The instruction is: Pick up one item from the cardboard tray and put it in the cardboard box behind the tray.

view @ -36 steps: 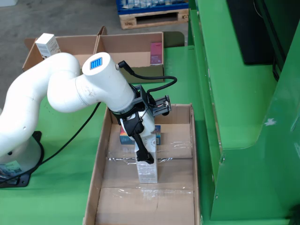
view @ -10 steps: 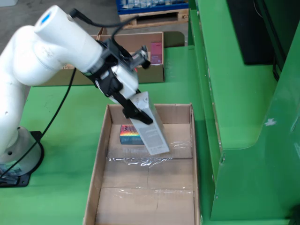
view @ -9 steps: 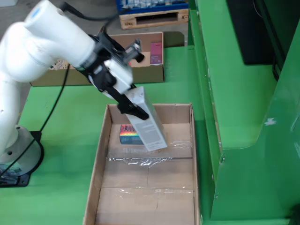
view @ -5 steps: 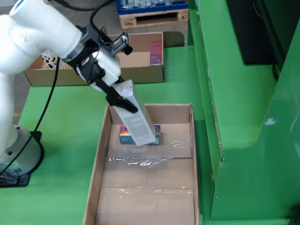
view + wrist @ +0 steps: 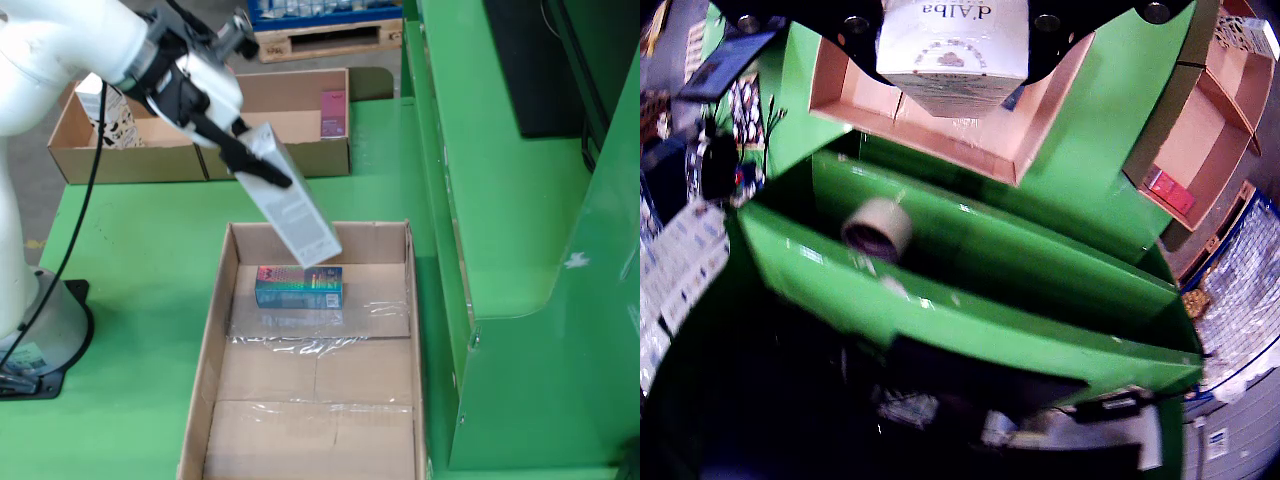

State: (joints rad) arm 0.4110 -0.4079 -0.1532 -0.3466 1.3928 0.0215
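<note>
Open cardboard box [image 5: 300, 420], only a colourful carton [image 5: 298, 286] near its far wall

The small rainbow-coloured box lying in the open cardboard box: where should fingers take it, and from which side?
From above, fingers closing across the shorter span of the rainbow-coloured box, at mid-length. It lies flat, long axis left-right in the side view, clear of the side walls of the cardboard box. The gripper is shut on a white carton.

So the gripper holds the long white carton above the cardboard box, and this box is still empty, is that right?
Not quite. The gripper does hold the long white carton above the cardboard box, but the box is not empty: a small colourful box already lies on its floor, as the view from the side shows.
</note>
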